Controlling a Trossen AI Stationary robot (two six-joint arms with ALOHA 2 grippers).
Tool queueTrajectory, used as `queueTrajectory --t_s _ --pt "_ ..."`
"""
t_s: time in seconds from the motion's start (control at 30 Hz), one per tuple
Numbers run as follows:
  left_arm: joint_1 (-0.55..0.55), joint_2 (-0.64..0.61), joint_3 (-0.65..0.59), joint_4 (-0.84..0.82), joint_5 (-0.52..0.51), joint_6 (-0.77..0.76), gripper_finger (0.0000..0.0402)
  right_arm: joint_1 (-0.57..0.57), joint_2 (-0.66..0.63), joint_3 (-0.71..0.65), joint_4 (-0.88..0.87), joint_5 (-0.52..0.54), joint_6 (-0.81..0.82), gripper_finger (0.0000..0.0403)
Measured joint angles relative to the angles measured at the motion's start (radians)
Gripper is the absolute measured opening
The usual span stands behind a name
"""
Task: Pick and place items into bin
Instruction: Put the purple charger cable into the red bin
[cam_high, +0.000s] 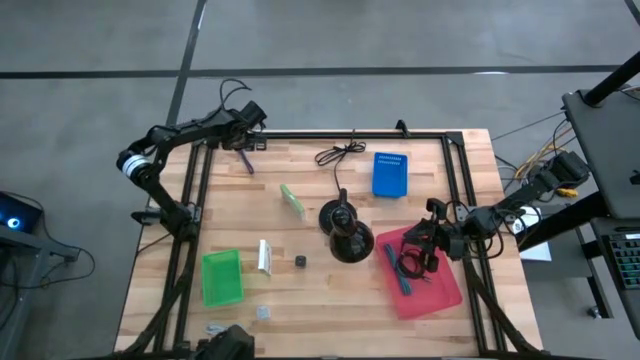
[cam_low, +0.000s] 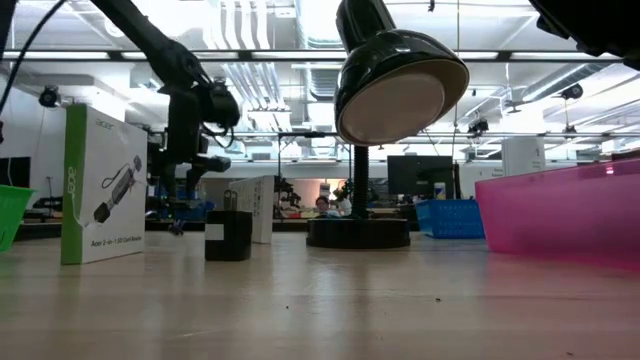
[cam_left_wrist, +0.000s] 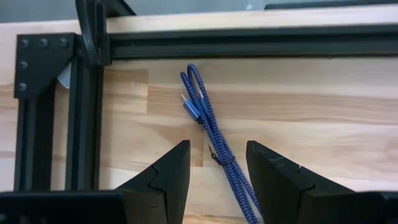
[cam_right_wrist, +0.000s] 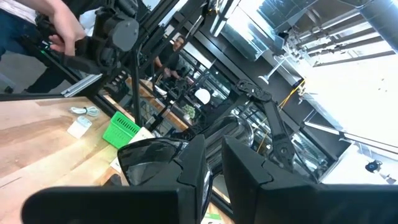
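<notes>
Blue braided cable lies folded on wood at table's far left corner, hard against black frame rail. I see left gripper above it, fingers half apart, straddling cable, gripping nothing. Right gripper over pink bin, fingers nearly shut, holding black cable; cables already inside bin. Black desk lamp stands mid-table between arms. Blue basket, green basket, small black cube nearby.

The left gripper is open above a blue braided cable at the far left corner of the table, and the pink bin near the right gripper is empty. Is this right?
Not quite: the pink bin is not empty. The high view shows a dark cable lying in it. The rest holds: the left gripper is open above the blue braided cable, and the right gripper is by the bin.
</notes>
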Motion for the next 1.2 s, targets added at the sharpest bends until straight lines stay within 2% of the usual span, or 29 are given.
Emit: queueTrajectory --t_s 0.57,0.73,1.2 --pt "0.016 0.117 -0.001 0.034 -0.006 -0.056 0.0141 0.000 0.000 0.000 -0.006 0.000 0.000 0.0043" --pt "0.017 0.151 -0.001 0.043 -0.039 -0.076 0.0141 0.000 0.000 0.000 -0.006 0.000 0.000 0.0043" --pt "0.026 0.161 -0.011 0.123 -0.046 -0.078 0.0141 0.000 0.000 0.000 -0.006 0.000 0.000 0.0043"
